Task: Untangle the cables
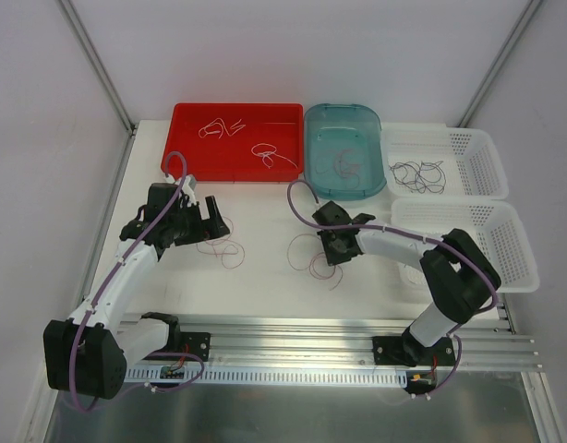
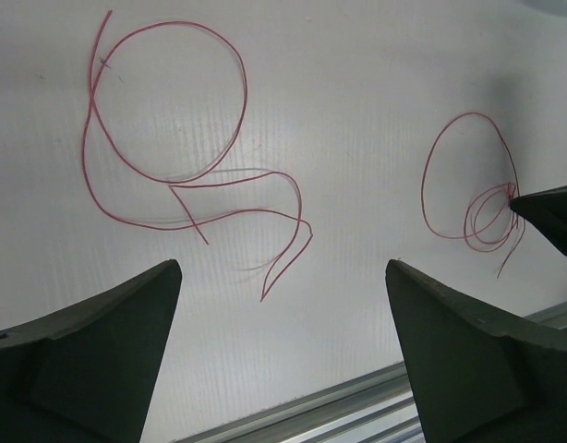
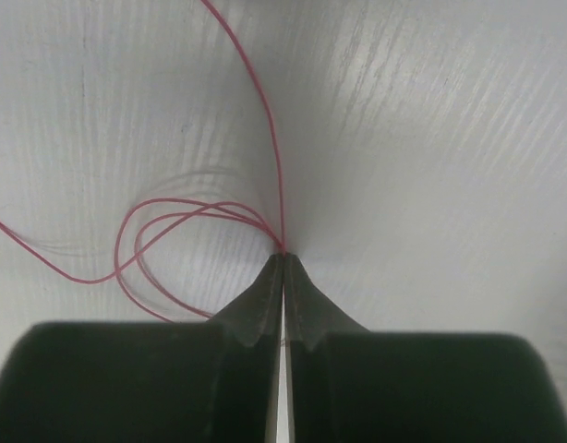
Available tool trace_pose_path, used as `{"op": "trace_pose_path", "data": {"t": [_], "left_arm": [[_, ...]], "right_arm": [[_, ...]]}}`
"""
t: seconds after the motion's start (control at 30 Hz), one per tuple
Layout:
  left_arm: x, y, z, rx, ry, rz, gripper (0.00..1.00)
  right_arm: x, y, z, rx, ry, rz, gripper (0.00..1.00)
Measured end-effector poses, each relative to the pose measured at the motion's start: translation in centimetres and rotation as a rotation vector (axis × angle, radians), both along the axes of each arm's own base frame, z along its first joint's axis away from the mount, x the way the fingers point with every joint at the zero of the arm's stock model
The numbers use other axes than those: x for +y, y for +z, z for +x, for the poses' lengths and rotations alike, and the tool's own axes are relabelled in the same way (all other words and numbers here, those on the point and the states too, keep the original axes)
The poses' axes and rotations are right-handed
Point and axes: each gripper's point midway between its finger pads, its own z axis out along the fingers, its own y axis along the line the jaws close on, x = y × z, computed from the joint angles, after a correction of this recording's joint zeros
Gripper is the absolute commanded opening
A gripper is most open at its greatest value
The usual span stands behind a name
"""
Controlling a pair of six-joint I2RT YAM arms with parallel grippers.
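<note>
Centre frame, your right gripper point(image 3: 283, 258) clamps one red wire point(image 3: 276, 157); left gripper point(image 2: 283, 268) gapes, seemingly above the second wire point(image 2: 245, 92).

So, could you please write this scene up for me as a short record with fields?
left gripper: open, above a loose thin red wire strand, not touching it
right gripper: shut on a second thin red wire strand coiled in small loops
white wire strands: in the red plastic tray
red wire strand: in the teal plastic tub
black wire strands: in the far white mesh basket
</note>
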Motion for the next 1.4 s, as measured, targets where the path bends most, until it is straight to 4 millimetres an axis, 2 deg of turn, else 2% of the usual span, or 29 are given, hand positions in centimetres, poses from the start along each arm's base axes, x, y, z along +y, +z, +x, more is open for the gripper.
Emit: {"op": "trace_pose_path", "data": {"t": [0.13,0.17,0.23,0.37,0.43,0.7,0.87,1.03,1.13,1.23,1.3,1.4], "left_arm": [[0.3,0.1,0.1,-0.007,0.012,0.012,0.98],[0.3,0.1,0.1,-0.010,0.014,0.014,0.98],[0.5,0.2,0.2,-0.015,0.020,0.019,0.99],[0.8,0.5,0.3,-0.035,0.036,0.033,0.99],[1.0,0.7,0.3,-0.043,0.041,0.037,0.99],[1.2,0.8,0.4,-0.052,0.050,0.045,0.99],[1.2,0.8,0.4,-0.052,0.050,0.045,0.99],[1.2,0.8,0.4,-0.052,0.050,0.045,0.99],[1.2,0.8,0.4,-0.052,0.050,0.045,0.99],[1.2,0.8,0.4,-0.052,0.050,0.045,0.99],[1.2,0.8,0.4,-0.052,0.050,0.045,0.99],[1.2,0.8,0.4,-0.052,0.050,0.045,0.99]], "right_arm": [[-0.8,1.3,-0.6,0.003,0.016,-0.024,0.01],[-0.9,2.1,-0.5,-0.004,0.021,-0.029,0.01],[-0.6,5.0,0.5,-0.060,0.030,-0.010,0.01],[0.6,13.4,3.9,-0.244,0.024,0.087,0.01],[0.7,18.4,5.4,-0.350,0.013,0.144,0.01],[-2.8,31.1,9.2,-0.597,-0.088,0.267,0.01],[-3.8,39.6,10.5,-0.766,-0.104,0.370,0.01],[-4.7,46.4,11.6,-0.903,-0.110,0.457,0.01],[-5.2,48.3,12.8,-0.958,-0.115,0.472,0.01],[-5.5,48.0,14.9,-0.967,-0.126,0.467,0.01],[-5.7,46.8,16.9,-0.952,-0.142,0.453,0.01],[-5.9,43.2,20.9,-0.892,-0.170,0.417,0.01]]}}
